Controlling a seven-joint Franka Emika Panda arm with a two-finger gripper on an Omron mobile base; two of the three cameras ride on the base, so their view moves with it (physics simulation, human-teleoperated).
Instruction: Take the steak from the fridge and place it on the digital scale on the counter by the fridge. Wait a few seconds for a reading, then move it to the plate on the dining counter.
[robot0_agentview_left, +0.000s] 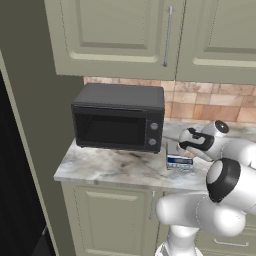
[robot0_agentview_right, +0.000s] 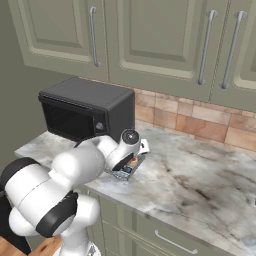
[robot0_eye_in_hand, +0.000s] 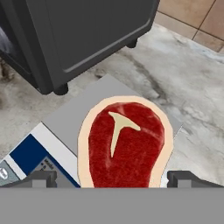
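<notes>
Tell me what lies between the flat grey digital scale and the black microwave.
Bare marbled counter: in the hand view a narrow strip of it separates the grey digital scale, carrying the red steak, from the black microwave.

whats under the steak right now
The steak lies over the digital scale, whose grey top and blue-and-white display strip show beside it. The part of the scale beneath the meat is covered.

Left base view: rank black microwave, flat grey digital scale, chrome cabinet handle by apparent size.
1. Black box-shaped microwave, by far the largest.
2. Long thin chrome cabinet handle and flat grey digital scale: unsure. The handle is longer but thin, and the scale is partly hidden behind the white arm.
</notes>
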